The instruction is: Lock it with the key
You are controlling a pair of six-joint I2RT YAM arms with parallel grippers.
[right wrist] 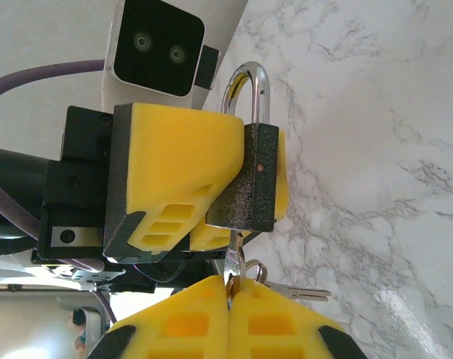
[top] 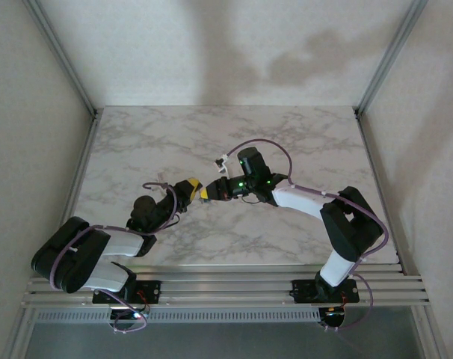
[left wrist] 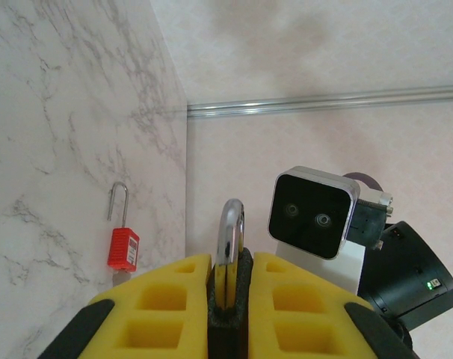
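Left gripper [left wrist: 226, 295] is pinching the dark grey metal padlock [right wrist: 253, 179] between its yellow foam pads [right wrist: 174, 161], one pad pressing on each broad face of the body, and is holding that padlock off the white marble-patterned table [top: 137, 142]. The padlock's polished steel shackle [right wrist: 262, 97] is sticking out past the pad tips on the side away from the keyhole; one leg is passing behind a pad, so whether it is seated in the body cannot be told. Right gripper [right wrist: 228, 318] is meeting the padlock from the opposite end, with its own yellow pads pressed together on the head of a silver key [right wrist: 233, 258]. The blade of this key is entering the underside of the padlock body, at the end opposite the shackle. A second silver key [right wrist: 301, 293] is hanging on the same ring, just beside the gripped one and pointing sideways away from the padlock. A small red padlock with a thin wire shackle [left wrist: 123, 249] is lying on the table, apart from the grey padlock and to its left in the left wrist view. In the top view, both arms are converging on the grey padlock near the table's centre.
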